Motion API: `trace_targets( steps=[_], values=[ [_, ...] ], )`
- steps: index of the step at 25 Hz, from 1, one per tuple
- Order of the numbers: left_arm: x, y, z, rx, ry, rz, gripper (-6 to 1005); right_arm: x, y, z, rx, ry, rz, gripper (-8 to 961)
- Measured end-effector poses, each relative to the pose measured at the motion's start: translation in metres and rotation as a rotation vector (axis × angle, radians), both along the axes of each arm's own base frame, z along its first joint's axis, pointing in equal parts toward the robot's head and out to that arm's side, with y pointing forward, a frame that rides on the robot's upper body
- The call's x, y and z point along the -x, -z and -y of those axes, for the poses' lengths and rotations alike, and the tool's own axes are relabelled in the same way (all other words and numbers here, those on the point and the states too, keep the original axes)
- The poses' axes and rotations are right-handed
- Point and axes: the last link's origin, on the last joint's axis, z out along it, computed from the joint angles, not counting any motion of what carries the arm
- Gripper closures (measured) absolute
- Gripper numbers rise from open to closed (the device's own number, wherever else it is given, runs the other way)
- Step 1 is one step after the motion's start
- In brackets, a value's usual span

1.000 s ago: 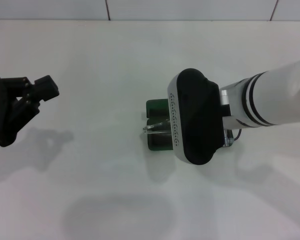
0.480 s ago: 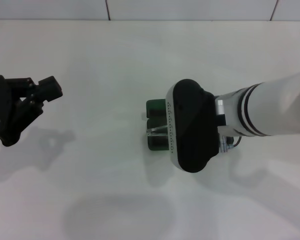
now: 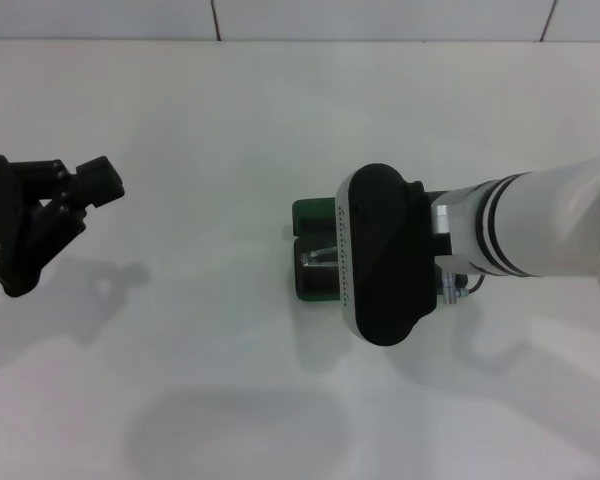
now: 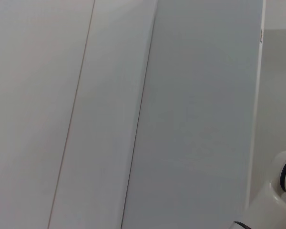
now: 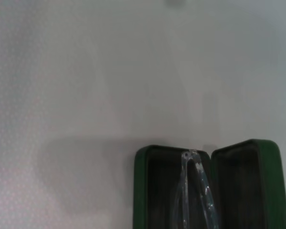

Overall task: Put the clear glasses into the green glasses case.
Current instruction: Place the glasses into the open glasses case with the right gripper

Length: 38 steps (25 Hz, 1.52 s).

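My right end effector [image 3: 385, 239] sits hidden beneath the arm's black wrist housing [image 3: 380, 255] in the head view, and my own wrist camera shows none of its fingers, so though it is nearly shut, I cannot tell whether it has hold of anything. Directly below it lies the green glasses case [image 5: 207, 191], hinged open on the worktop [image 3: 230, 150] with both dark-lined halves facing up. The clear glasses [image 5: 195, 191] show in the right wrist view as a thin transparent band running within the left half, partly down inside the case; in the head view a glint of them [image 3: 320, 258] shows just at the housing's edge. Whether they rest fully on the lining or hang slightly above it I cannot make out.

I judge this to be the placing step, near its end: the glasses are over or in the case but not clearly settled in the left half. The next move, I think, calls for confirming that they lie flat in the case, letting go if they are held, then lifting straight up so that the thin arms are not snagged.

Well away from the case, toward my left side, the left end effector [image 3: 80, 190] hangs above the worktop with its black fingers almost closed and nothing between them.
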Motion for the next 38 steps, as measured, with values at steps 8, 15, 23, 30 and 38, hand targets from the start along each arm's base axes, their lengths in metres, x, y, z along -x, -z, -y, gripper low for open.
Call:
trace_targets(
  steps=[8, 15, 23, 30, 38],
  values=[
    [-0.001, 0.0002, -0.001, 0.0, 0.004, 0.001, 952, -0.004, -0.0012, -0.0016, -0.015, -0.001, 0.01, 875],
    [-0.0022, 0.0008, -0.0025, 0.0, 0.006, 0.002, 952, -0.0061, -0.001, -0.003, -0.021, -0.002, 0.013, 875],
    [-0.0016, 0.0011, -0.0035, -0.003, -0.001, -0.002, 952, -0.0061, -0.001, -0.0034, -0.022, -0.004, 0.014, 875],
    [-0.0016, 0.0011, -0.0036, -0.004, 0.0, -0.003, 951, -0.0057, -0.0004, -0.0035, -0.018, -0.004, 0.014, 875],
    [-0.0014, 0.0011, -0.0034, -0.004, -0.001, -0.003, 951, -0.0061, 0.0011, -0.0018, -0.012, -0.004, 0.016, 874]
  ],
)
